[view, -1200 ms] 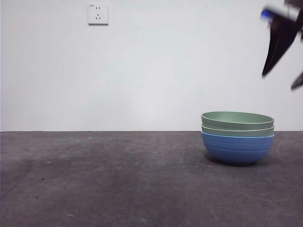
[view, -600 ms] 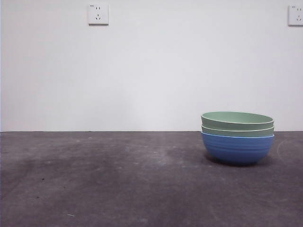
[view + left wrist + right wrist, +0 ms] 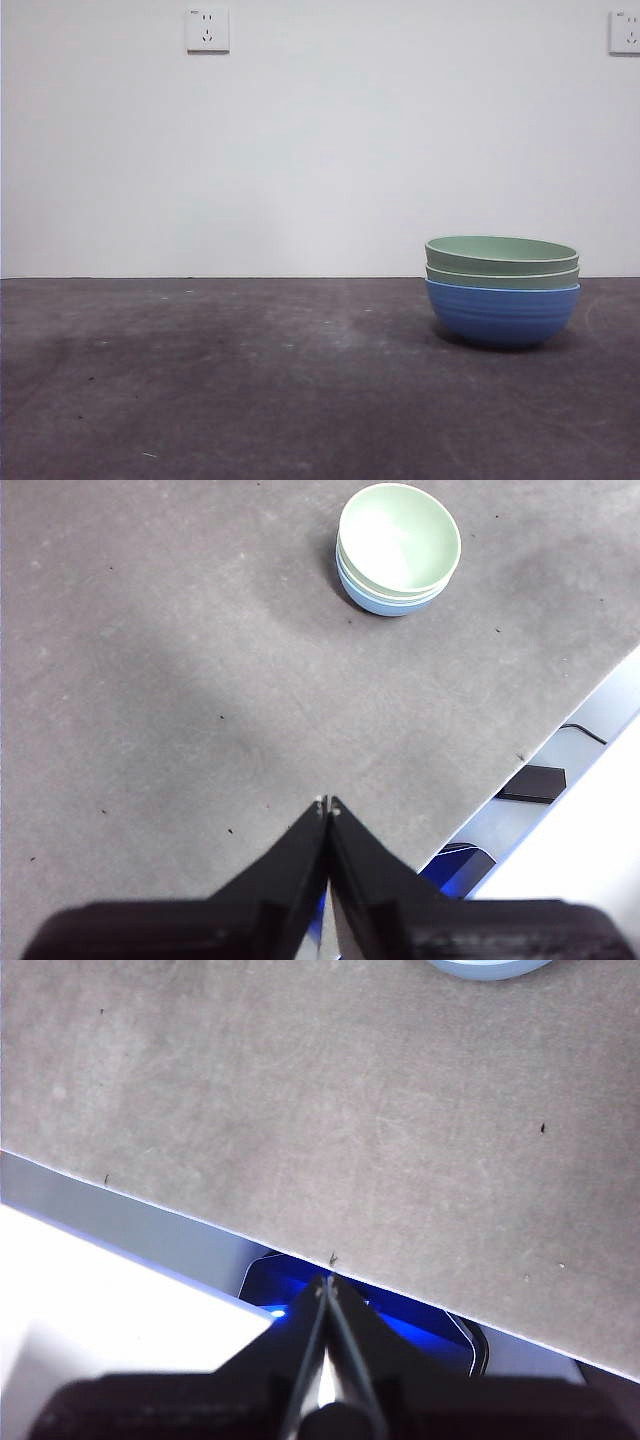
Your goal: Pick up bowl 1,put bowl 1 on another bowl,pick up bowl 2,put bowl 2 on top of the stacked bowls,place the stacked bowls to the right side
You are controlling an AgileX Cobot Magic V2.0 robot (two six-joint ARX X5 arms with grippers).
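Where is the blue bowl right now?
In the front view the blue bowl sits on the dark table, toward the right side, at the bottom of the stack with two green bowls nested in it.

Stacked bowls (image 3: 502,290) upright on table, right side: two pale green nested in blue bowl (image 3: 502,314)

Front view: low, table height, level across table (image 3: 250,400) toward white wall; stacked bowls (image 3: 502,290) near, at 4 o'clock. Left wrist view: high, looking down; same stack (image 3: 398,548) small, at 1 o'clock. Right wrist view: over table edge (image 3: 300,1242), looking down; blue bowl rim (image 3: 487,968) at 12 o'clock.
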